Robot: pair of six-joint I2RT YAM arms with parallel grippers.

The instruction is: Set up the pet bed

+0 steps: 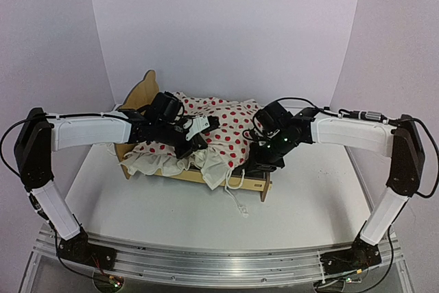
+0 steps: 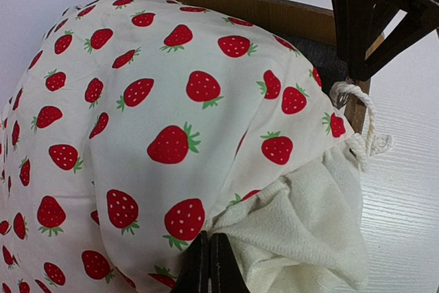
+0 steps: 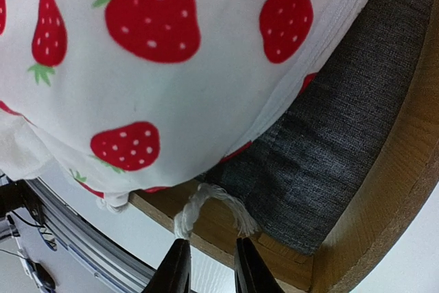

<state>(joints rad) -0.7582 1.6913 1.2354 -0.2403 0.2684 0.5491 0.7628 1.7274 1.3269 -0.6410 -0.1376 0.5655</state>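
The pet bed [image 1: 255, 184] is a light plywood frame with a wavy headboard [image 1: 145, 87] at the back left and a dark grey felt base [image 3: 343, 135]. A white blanket with red strawberries [image 1: 230, 125] lies bunched over it, its ruffle hanging over the front rail. My left gripper [image 1: 191, 147] is over the blanket's front part; in the left wrist view it [image 2: 209, 241] is shut, pinching the blanket [image 2: 171, 101] where the print meets the ruffle [image 2: 302, 224]. My right gripper [image 3: 211, 246] is slightly open at the bed's right front corner [image 1: 259, 168], with a white cord loop [image 3: 206, 204] just ahead of its tips.
A white cord [image 1: 236, 200] trails from the blanket onto the white table [image 1: 309, 197] in front of the bed. The right arm's dark wrist [image 2: 384, 18] is close over the bed's wooden rail [image 2: 274, 8]. White walls stand behind and beside the table.
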